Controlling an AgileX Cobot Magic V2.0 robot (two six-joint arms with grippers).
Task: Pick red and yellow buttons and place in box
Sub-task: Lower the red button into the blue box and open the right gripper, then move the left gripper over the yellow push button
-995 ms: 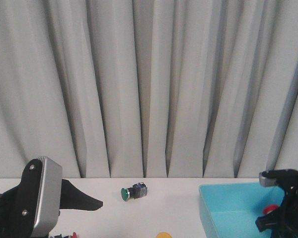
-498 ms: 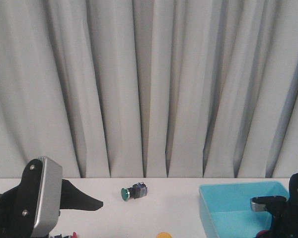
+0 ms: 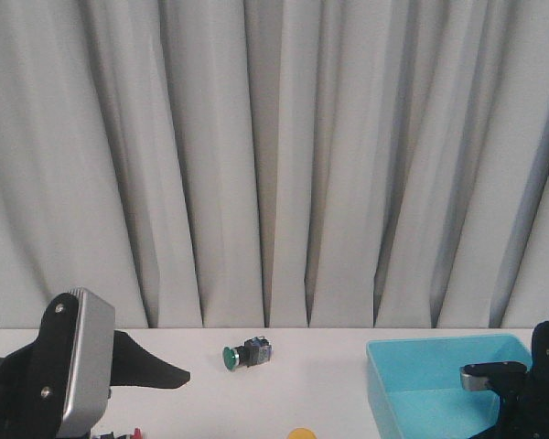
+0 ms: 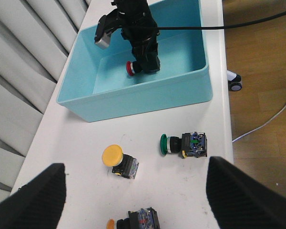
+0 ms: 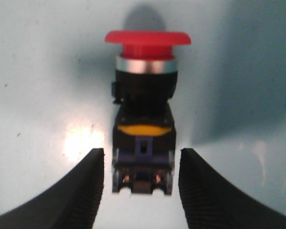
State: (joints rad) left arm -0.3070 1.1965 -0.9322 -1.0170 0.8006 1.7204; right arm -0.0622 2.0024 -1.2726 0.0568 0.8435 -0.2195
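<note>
While the red button (image 5: 145, 109) lies on the box (image 4: 181, 86) floor, I see my right claw (image 5: 142, 191) spread open, one finger either side of its body, not touching. On the table (image 4: 76, 148), the yellow button (image 4: 118, 160) sits outside the box wall, the green button (image 4: 183, 144) at its 11 o'clock. My left claw (image 4: 133, 200) is open too.

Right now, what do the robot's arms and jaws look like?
Both arms are black. The left arm carries a silvery-grey plate with small screws and a dark pointed finger. The right arm has a grey block on its side and a black cable trailing off. The right gripper has black, curved, finely ribbed fingers.
</note>
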